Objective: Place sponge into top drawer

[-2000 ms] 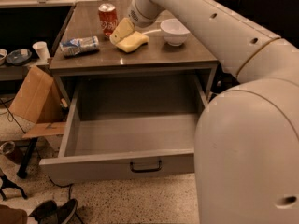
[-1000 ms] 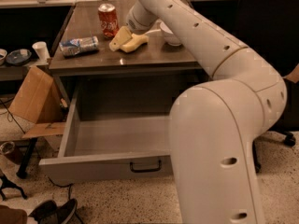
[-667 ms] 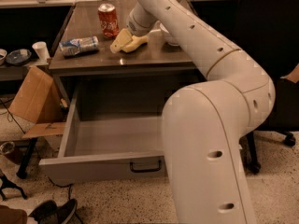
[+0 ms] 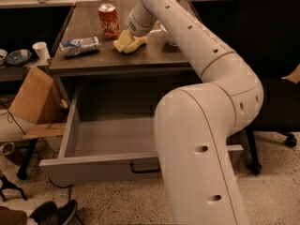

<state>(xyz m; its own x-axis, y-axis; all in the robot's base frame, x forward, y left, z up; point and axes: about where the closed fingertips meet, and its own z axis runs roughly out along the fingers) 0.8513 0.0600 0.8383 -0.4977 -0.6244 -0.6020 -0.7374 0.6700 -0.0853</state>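
The sponge (image 4: 135,44) is a pale yellow foam block lying on the brown tabletop (image 4: 117,57), just right of a red soda can (image 4: 108,20). My gripper (image 4: 126,37) is down on the sponge's left end, touching it from above. The top drawer (image 4: 101,137) stands pulled open below the tabletop, and what shows of its inside is bare. Its grey front panel (image 4: 89,171) carries a small dark bar handle (image 4: 144,168). My white arm covers the drawer's right part.
A blue-and-silver drink can lies on its side left of the red can. A white bowl (image 4: 167,33) sits mostly hidden behind my arm. A cardboard box (image 4: 31,96) leans at the left. A black chair (image 4: 276,74) stands at the right. Shoes (image 4: 56,213) lie on the floor.
My arm's elbow and lower segment have swung left across the view and now cover the drawer's right part. The gripper stays at the sponge, which has not visibly moved.
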